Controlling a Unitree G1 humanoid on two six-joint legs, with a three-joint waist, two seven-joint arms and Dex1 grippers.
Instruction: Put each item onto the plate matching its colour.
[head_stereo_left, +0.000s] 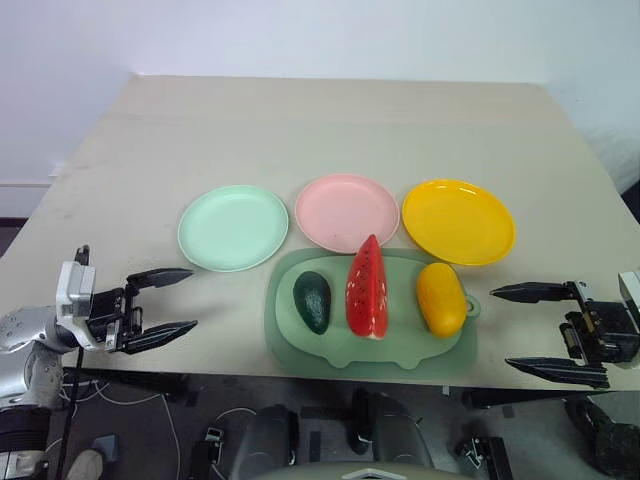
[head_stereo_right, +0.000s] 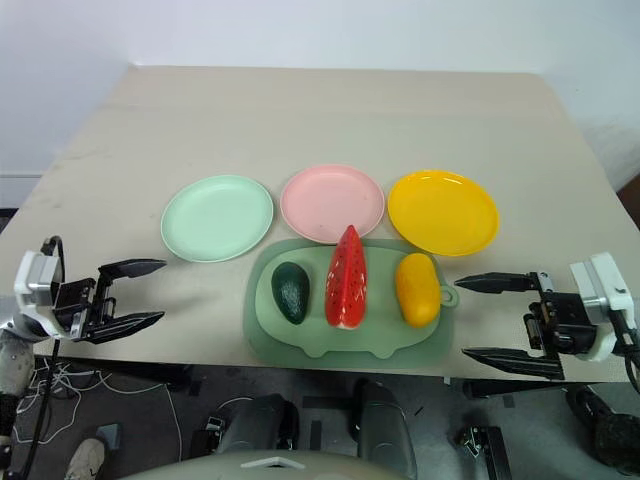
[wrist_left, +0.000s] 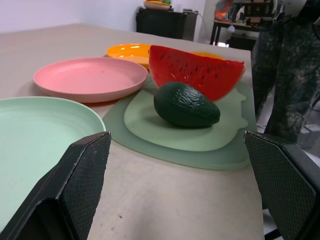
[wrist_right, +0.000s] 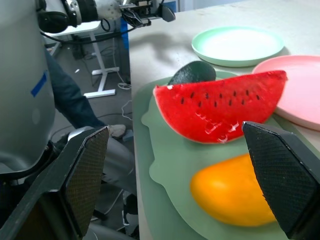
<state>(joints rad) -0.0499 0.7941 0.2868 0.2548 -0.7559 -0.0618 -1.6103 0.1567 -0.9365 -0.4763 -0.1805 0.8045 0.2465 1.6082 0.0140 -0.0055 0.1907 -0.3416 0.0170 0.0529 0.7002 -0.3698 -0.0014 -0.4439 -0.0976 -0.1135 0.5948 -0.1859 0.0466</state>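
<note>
While the three toy fruits are lying side by side on the dull-green mat (head_stereo_left: 400, 350) near the front edge of the table (head_stereo_left: 330, 120), none of them is being touched by either gripper. The dark green avocado (head_stereo_left: 312, 300) is being seen on the mat's left part, the red watermelon wedge (head_stereo_left: 367, 290) is standing in the middle with its tip pointing toward the plates, and the yellow-orange mango (head_stereo_left: 441, 298) is resting on the right part. Behind the mat, three round plates are being shown in a row, all bare: the mint green plate (head_stereo_left: 233, 227) on the left, the pink plate (head_stereo_left: 346, 211) in the middle and the yellow-orange plate (head_stereo_left: 458, 221) on the right. The watermelon's tip is being seen just in front of the pink plate's near rim, and the mat's far edge is lying close against the pink and yellow-orange plates.

The left gripper (head_stereo_left: 160, 305) is being held over the table's front left edge, well apart from the mat, with its two black fingers spread wide and pointing toward the fruits. The right gripper (head_stereo_left: 545, 330) is being held at the front right, near the mat's right end, its fingers likewise spread wide, with nothing between them.
</note>
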